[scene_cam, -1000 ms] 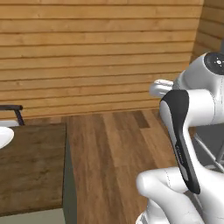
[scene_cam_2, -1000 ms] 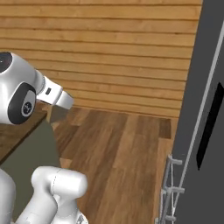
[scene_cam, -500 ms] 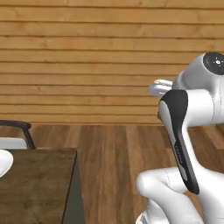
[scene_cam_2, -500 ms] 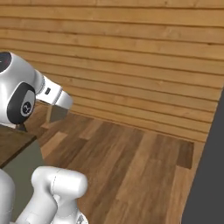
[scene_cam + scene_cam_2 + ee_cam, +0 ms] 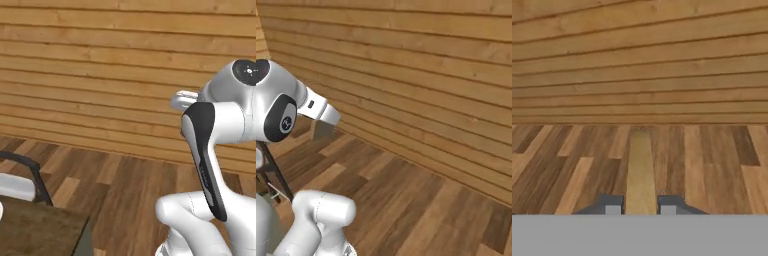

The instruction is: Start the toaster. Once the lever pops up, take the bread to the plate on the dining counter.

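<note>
My gripper (image 5: 640, 205) is shut on the bread (image 5: 640, 170), a tan slice seen edge-on that rises between the two fingertips (image 5: 613, 206). From the right base the hand (image 5: 323, 120) juts from the arm's white head, with the slice's greyish face (image 5: 322, 131) hanging under it. The left base view shows the hand's end (image 5: 182, 100) beside the upper arm. The dining counter's dark brown top (image 5: 40, 230) fills the lower left corner. A white sliver (image 5: 1, 211) on it at the picture's edge may be the plate. The toaster and its lever are out of view.
A plank wall (image 5: 100, 75) runs across ahead, over a wooden floor (image 5: 712, 160). A dark-framed chair (image 5: 32, 172) with a white seat (image 5: 15, 187) stands behind the counter's far edge; its legs (image 5: 273, 172) appear at the right base view's left.
The base has turned, so the whole scene slid right: the dark appliance left the right base view and the chair came further in. The grip on the bread is unchanged.
</note>
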{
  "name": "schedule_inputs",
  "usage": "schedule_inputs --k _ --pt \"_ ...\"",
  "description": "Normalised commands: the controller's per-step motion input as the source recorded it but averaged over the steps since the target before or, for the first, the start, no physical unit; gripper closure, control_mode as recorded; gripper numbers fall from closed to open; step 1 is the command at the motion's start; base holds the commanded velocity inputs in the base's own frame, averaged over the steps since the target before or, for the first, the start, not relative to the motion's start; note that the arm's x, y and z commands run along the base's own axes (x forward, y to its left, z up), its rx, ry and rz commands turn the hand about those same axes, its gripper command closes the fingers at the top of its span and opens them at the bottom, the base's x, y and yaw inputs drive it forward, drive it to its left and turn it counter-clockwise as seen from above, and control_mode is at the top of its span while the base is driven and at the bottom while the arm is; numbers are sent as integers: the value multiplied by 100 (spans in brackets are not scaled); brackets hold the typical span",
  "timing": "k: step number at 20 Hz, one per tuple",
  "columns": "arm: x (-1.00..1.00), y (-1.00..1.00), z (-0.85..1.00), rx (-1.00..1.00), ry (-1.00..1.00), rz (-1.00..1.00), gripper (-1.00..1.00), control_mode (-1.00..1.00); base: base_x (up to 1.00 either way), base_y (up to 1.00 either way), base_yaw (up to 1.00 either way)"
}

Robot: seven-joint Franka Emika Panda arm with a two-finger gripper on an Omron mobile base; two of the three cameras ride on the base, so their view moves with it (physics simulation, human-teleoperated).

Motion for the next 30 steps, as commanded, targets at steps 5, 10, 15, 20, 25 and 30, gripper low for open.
schedule_inputs --k 5,10,15,20,25,30 --pt "0 0 0 0 0 0 100 100 100 -35 59" --pt "0 0 0 0 0 0 100 100 82 -30 68" --pt "0 0 0 0 0 0 100 100 68 -30 70" --pt "0 0 0 0 0 0 100 100 63 -35 68" --pt "0 0 0 0 0 0 100 100 59 -37 68" --pt "0 0 0 0 0 0 100 100 53 -42 67"
